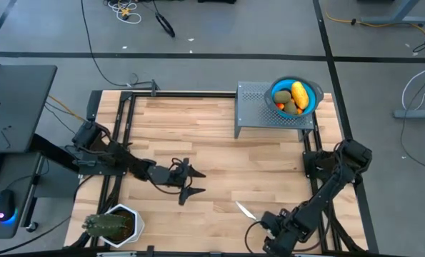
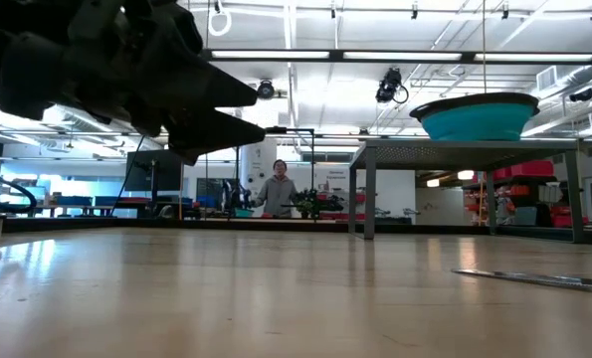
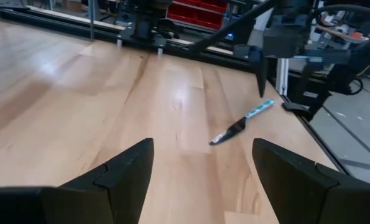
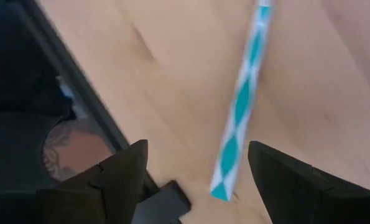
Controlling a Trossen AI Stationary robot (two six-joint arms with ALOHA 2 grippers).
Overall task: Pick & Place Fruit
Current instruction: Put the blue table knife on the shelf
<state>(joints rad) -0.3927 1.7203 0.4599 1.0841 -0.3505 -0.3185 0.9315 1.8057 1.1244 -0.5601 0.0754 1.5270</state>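
Both my arms are matte black throughout, built of chunky jointed segments with rounded housings at each joint. The left arm [image 1: 105, 158] has a boxy block at its base and thin dark cabling along the links. The left gripper [image 1: 191, 181] ends in two black fingers [image 3: 125, 177], wedge-shaped and tapering to points, with flat, angular faces. The right arm [image 1: 333, 178] looks the same; its fingers [image 4: 119, 171] are identical dark wedges. I see no markings.
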